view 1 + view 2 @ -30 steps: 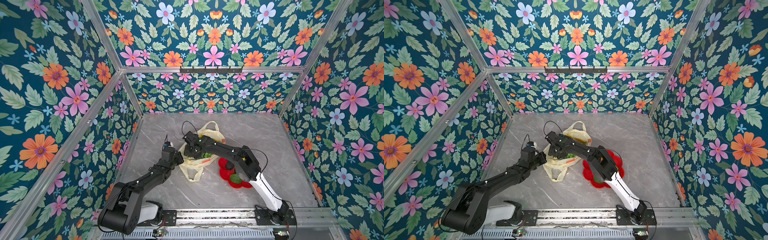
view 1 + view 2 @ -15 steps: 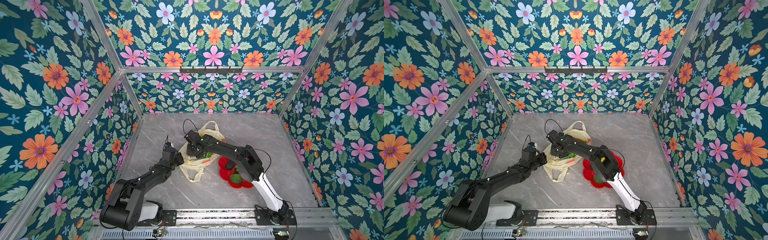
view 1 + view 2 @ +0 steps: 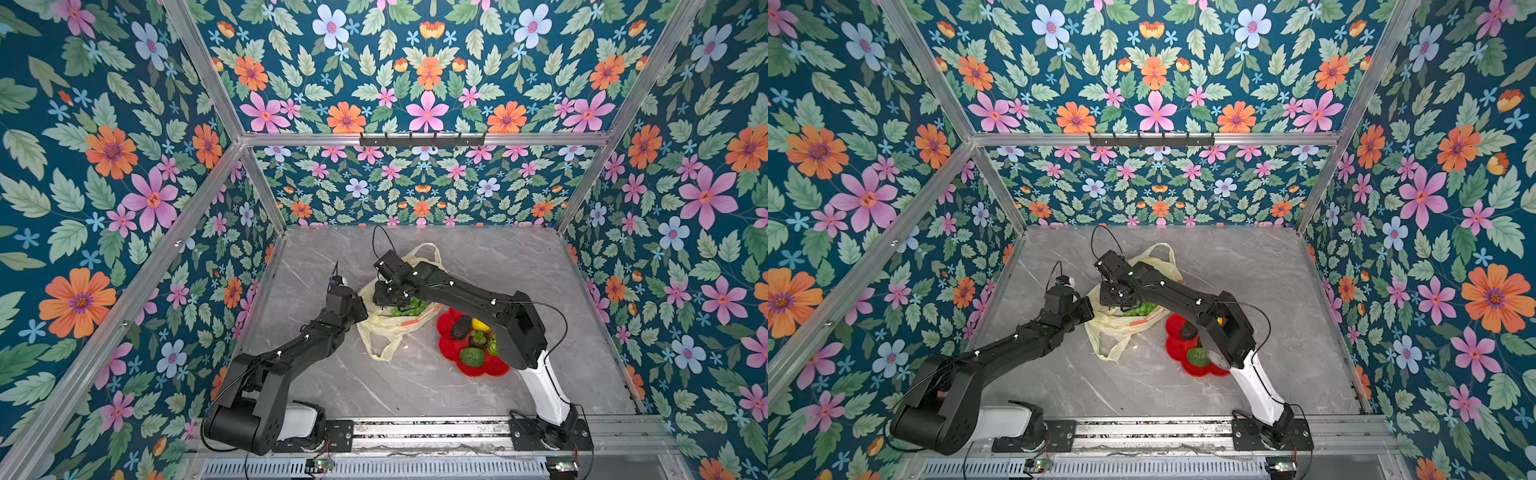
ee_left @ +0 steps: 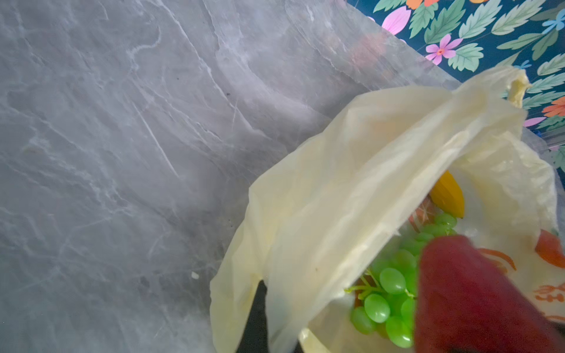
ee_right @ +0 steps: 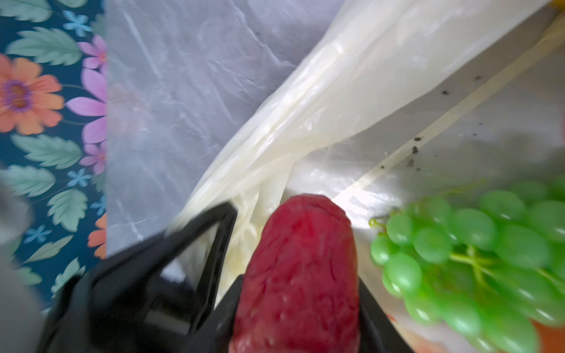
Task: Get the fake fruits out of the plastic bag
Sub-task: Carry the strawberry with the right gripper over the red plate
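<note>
1. Cream-yellow plastic bag (image 3: 384, 330) lies crumpled on the grey marble tabletop (image 3: 415, 395) near the middle in both top views. A red flower-shaped plate (image 3: 448, 347) sits just beside it.
2. Both top views show the left gripper (image 3: 360, 309) at the bag's left rim. The right gripper (image 3: 387, 298) reaches across into the bag, over the green grape bunch (image 3: 409, 308). Neither view shows how the jaws stand.
3. The left wrist view fills that in: the left gripper is clenched on the bag's rim. The film drapes over its black finger (image 4: 260, 318) and rises as a flap (a small tent over the contents).
4. Under that flap, the same view alone shows the tip of a yellow banana (image 4: 448, 195) beside the grapes.
5. The right wrist view shows what the top views hide: a red fruit (image 5: 299, 275) clamped in the right gripper. It is inside the bag, just beside the grapes.
6. Only the top views show the plate's load: a dark avocado (image 3: 460, 327), a yellow lemon (image 3: 480, 323) and a round green fruit (image 3: 472, 357). A darker piece lies between them, which I cannot name.
</note>
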